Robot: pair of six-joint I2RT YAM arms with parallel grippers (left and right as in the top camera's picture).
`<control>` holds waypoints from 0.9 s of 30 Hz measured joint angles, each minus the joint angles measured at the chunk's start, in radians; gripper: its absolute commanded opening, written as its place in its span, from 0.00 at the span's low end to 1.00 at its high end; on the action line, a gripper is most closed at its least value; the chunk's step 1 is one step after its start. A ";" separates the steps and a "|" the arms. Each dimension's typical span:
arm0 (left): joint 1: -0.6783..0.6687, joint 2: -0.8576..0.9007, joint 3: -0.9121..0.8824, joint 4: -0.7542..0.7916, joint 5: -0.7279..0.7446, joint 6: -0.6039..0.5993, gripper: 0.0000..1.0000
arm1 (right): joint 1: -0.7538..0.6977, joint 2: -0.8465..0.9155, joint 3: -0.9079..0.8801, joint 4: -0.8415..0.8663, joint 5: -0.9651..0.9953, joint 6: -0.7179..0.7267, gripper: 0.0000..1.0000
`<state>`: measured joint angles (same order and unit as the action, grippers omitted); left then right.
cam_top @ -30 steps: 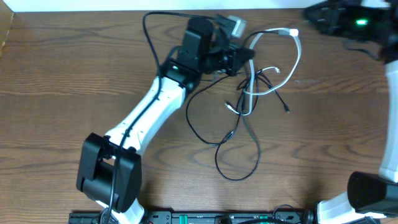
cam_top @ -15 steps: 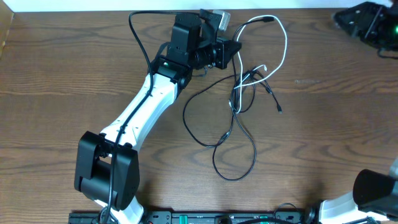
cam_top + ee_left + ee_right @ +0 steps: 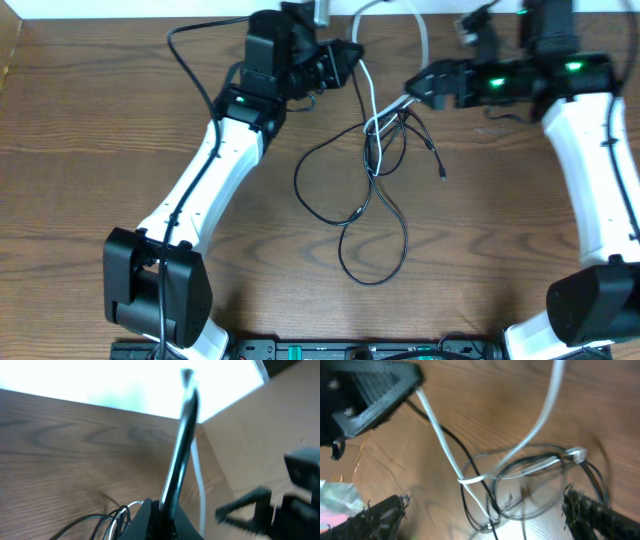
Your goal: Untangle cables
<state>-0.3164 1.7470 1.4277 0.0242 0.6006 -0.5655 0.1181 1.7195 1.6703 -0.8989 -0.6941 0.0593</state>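
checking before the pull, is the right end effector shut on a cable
No, the right end effector has its fingers wide apart, with the white cable passing untouched between them.

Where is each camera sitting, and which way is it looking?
Overhead: above the table, looking straight down at the cables; left arm and right arm show.
Left wrist: on the left arm, looking along its shut jaws across the table; the jaws' tips show at the bottom edge.
Right wrist: on the right arm, looking down at the tangle; its open fingertips show.
Overhead and right wrist both show the white cable in the left jaws.
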 measured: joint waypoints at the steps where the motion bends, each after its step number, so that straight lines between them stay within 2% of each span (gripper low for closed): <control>1: 0.006 0.000 0.000 0.000 -0.003 -0.013 0.07 | 0.022 0.000 -0.013 0.029 0.002 0.000 0.99; 5: 0.014 0.000 0.000 0.000 -0.009 -0.049 0.07 | 0.107 0.000 -0.062 0.116 0.092 0.024 0.96; 7: 0.013 0.000 0.000 0.000 -0.009 -0.060 0.07 | 0.138 0.000 -0.097 0.180 0.163 0.043 0.89; 11: 0.012 0.000 0.000 0.000 -0.009 -0.067 0.07 | 0.189 0.008 -0.168 0.272 0.238 0.056 0.80; 13: 0.012 0.000 0.000 0.000 -0.009 -0.067 0.07 | 0.204 0.026 -0.193 0.303 0.267 0.061 0.69; 17: 0.012 0.000 0.000 0.000 -0.009 -0.067 0.08 | 0.204 0.066 -0.204 0.352 0.296 0.069 0.38; 21: 0.012 0.000 0.000 -0.002 -0.009 -0.067 0.07 | 0.203 0.087 -0.208 0.389 0.332 0.068 0.01; 27: 0.012 0.000 0.000 -0.019 -0.009 -0.063 0.07 | 0.174 0.085 -0.208 0.422 0.360 0.098 0.01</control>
<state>-0.3046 1.7470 1.4277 0.0055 0.5915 -0.6285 0.2920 1.8050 1.4628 -0.4774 -0.3336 0.1577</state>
